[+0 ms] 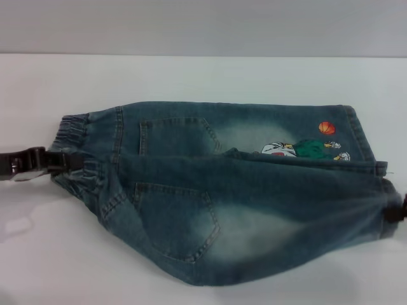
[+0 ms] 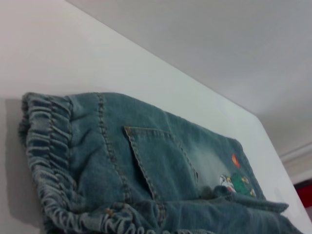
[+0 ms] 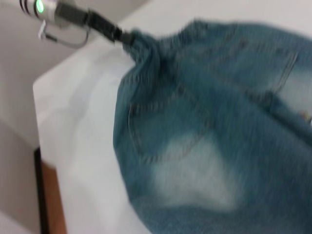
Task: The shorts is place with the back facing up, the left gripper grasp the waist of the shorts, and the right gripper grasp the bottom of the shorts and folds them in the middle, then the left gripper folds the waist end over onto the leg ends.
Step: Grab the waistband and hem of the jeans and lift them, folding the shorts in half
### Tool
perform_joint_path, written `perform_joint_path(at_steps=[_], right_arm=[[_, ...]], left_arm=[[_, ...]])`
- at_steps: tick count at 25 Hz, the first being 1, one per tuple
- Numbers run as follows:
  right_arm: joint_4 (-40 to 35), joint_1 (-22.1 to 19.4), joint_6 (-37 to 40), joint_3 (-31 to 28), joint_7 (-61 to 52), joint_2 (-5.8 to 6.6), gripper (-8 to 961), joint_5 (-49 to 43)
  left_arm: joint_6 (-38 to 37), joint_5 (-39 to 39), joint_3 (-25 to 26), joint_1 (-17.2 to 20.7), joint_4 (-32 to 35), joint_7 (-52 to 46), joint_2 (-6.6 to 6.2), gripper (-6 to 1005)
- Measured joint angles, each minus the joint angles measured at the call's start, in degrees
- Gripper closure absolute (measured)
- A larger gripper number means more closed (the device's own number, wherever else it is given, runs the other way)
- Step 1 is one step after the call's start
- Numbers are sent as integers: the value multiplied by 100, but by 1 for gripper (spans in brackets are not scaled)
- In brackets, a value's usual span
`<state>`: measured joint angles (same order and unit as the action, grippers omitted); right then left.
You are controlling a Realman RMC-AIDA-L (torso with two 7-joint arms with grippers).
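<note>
The faded blue denim shorts (image 1: pixel 229 190) with the puckered elastic waist (image 1: pixel 76 152) are stretched across the white table (image 1: pixel 191 76), waist toward the robot's left and the flat stitched leg ends (image 1: pixel 365 149) toward its right. The near half is lifted and draped over toward the far half, its bleached patch pocket (image 1: pixel 175 219) facing up, while the far half lies flat with the second pocket (image 1: pixel 175 136), the little cartoon print (image 1: pixel 305 151) and the orange ball (image 1: pixel 326 128) showing. The left gripper (image 1: pixel 54 160), the black two-finger claw at the left edge of the head view, is clamped onto the gathered waistband, and the right wrist view shows the denim bunched into a point where it bites, with its green ring (image 3: pixel 39 6) glowing behind. The right gripper (image 1: pixel 400 213) is only a dark sliver at the right edge, tucked against the near leg hem; its claw is closed there. Open room: bare white tabletop runs behind the far edge of the shorts, more lies in front of the near fold, and the right wrist view shows the table's edge (image 3: pixel 36 92) well apart from the cloth.
</note>
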<state>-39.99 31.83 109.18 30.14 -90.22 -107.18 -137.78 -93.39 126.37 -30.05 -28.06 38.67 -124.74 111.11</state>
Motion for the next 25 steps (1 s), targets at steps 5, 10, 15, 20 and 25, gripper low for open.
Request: perform_joint_path(at_steps=[5, 10, 15, 20, 25], right_arm=[[-1, -57, -78, -617, 214, 32, 955, 370], [5, -239, -442, -912, 341, 45, 955, 1229], [87, -422, -1141, -931, 511, -47, 954, 1938], [139, -412, -1932, -852, 647, -275, 954, 1973], [387, -331, -2666, -841, 828, -442, 954, 1958]], left_arm=[[59, -75, 0, -95, -2, -233, -6, 958], [234, -238, 23, -157, -11, -346, 13, 958], [510, -572, 132, -174, -11, -421, 32, 958], [794, -750, 155, -214, -11, -490, 78, 958], [1118, -804, 153, -274, -9, -551, 142, 958]])
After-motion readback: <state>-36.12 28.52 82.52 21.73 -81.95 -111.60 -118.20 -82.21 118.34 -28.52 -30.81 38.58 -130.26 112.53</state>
